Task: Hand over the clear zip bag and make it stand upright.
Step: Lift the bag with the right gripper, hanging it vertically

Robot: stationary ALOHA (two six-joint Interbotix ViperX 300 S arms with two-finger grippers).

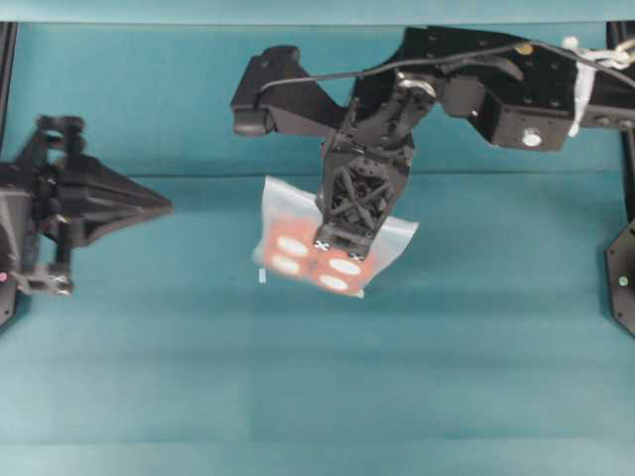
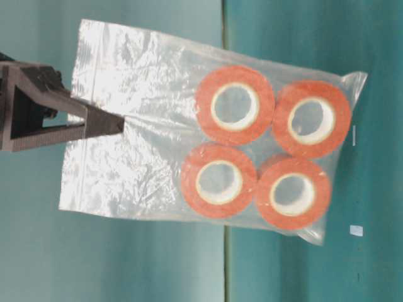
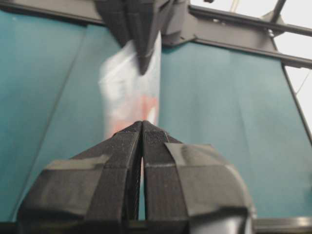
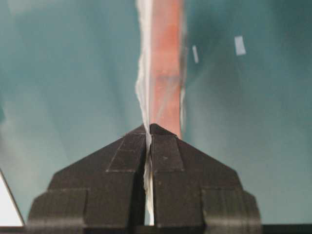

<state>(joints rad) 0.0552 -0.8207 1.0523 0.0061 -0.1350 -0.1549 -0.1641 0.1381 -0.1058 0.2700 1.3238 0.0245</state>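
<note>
We pinch the clear crinkly plastic zip bag [image 1: 298, 223] of orange-red tape rolls in our right gripper [image 1: 339, 244], hanging edge-on. Our left gripper [image 3: 142, 127], fingers pressed together and empty, points at the bag from well apart.

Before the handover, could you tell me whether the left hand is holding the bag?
No, the left hand is shut on nothing, apart from the bag.
</note>
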